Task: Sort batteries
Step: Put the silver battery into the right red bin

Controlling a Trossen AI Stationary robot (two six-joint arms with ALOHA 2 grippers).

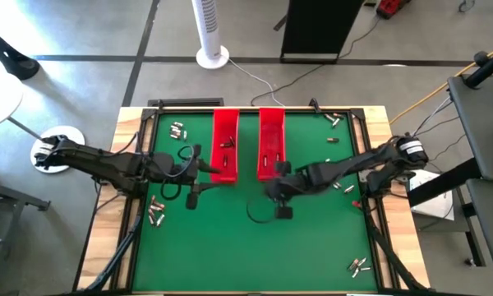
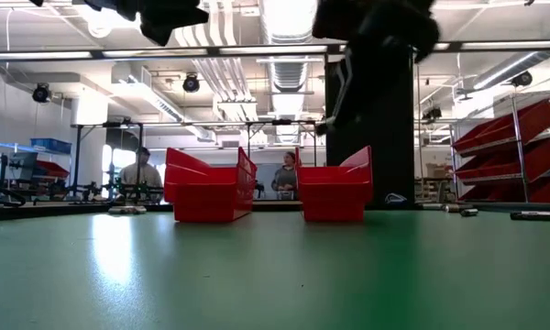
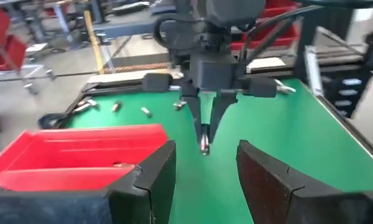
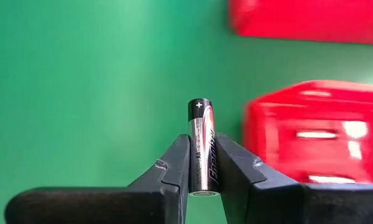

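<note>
The right gripper (image 4: 202, 168) is pinching one battery (image 4: 201, 146) between its two fingers (image 4: 174, 165), jaws narrow and closed on the cell. The battery is standing lengthwise in the gap, its dark plus end sticking out past the fingertips and its silvery body pressed by both pads. In the left wrist view the same gripper (image 3: 204, 134) is hanging at centre frame, pointing down, with the battery (image 3: 203, 142) at its tips above the green mat (image 3: 280, 124).

In the high view the right gripper (image 1: 276, 191) is sitting at frame centre, just below the right tray (image 1: 271, 141). The left gripper (image 1: 204, 170) is waiting left of centre at the lower end of the left tray (image 1: 224, 144), its jaws standing apart with nothing between them; in its wrist view the fingers (image 3: 155, 177) are framing bare mat beside the left tray (image 3: 81, 155).

Loose batteries are lying scattered on the mat: a group in the upper left (image 1: 177, 129), a cluster at lower left (image 1: 155, 211), a few at upper right (image 1: 332, 118), some at right of centre (image 1: 343, 187), and a small cluster at lower right (image 1: 358, 265). Small cells are also lying inside both trays.

In the low view the two trays (image 2: 209, 188) are standing side by side at mid-frame, with people showing in the room behind.
</note>
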